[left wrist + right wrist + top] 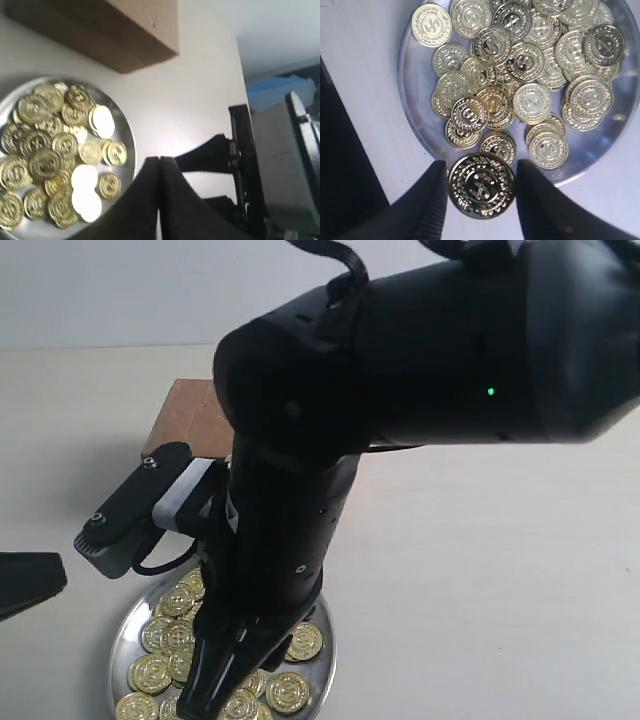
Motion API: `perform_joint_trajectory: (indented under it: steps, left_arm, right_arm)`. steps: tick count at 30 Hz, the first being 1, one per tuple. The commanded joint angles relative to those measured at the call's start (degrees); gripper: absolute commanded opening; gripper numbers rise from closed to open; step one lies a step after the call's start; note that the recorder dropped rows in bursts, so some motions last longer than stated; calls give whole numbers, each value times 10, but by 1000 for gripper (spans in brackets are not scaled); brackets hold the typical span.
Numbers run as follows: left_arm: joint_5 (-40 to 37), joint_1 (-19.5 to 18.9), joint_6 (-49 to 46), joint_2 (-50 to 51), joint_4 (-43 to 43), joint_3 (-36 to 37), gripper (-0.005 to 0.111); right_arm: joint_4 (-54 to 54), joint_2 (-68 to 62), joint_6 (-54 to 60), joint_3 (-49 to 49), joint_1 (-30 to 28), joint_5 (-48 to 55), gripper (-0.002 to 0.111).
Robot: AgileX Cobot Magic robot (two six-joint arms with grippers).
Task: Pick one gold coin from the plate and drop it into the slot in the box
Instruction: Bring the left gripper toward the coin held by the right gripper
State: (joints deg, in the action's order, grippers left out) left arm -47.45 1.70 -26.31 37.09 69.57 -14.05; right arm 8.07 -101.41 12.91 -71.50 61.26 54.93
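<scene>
The silver plate (417,120) holds a heap of gold coins (520,60). My right gripper (481,186) is shut on one gold coin (481,186), pinched by its edges between the two fingers. This coin looks larger than the rest, as it is nearer the camera. In the exterior view the right arm covers much of the plate (122,635), with its gripper (200,695) low over the coins. The brown cardboard box (188,415) lies behind the plate; its slot is hidden. My left gripper (159,161) is shut and empty, beside the plate (127,135).
The right arm's bulky black body (400,370) fills the upper middle of the exterior view and hides most of the box. The left gripper (35,580) is moving at the left edge. The right gripper hangs above the pale table past the left gripper.
</scene>
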Motion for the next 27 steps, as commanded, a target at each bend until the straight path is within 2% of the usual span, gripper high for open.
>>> perform_joint_trajectory:
  steps: [1, 5, 11, 16, 19, 24, 26, 27]
  left_arm:
    - [-115, -1, -55, 112, 62, -38, 2]
    - [-173, -1, -112, 194, 141, -43, 2]
    - [-197, -1, -203, 286, 142, -43, 1]
    - [-211, -1, -237, 345, 148, -43, 1]
    - [-225, -1, -242, 378, 149, -47, 10]
    - [-225, 12, -280, 422, 193, -48, 47]
    - [-225, 29, -299, 434, 205, -48, 56]
    - [-225, 37, -307, 441, 206, -48, 56]
  right_arm:
    - [8, 29, 42, -5, 0, 25, 27]
    - [16, 42, 70, -5, 0, 40, 27]
    - [32, 61, 84, -5, 0, 40, 27]
    - [38, 79, 97, -5, 0, 41, 27]
    - [38, 88, 99, -5, 0, 41, 27]
    - [38, 89, 99, -5, 0, 38, 27]
    - [38, 89, 99, -5, 0, 38, 27]
    - [38, 89, 99, -5, 0, 37, 27]
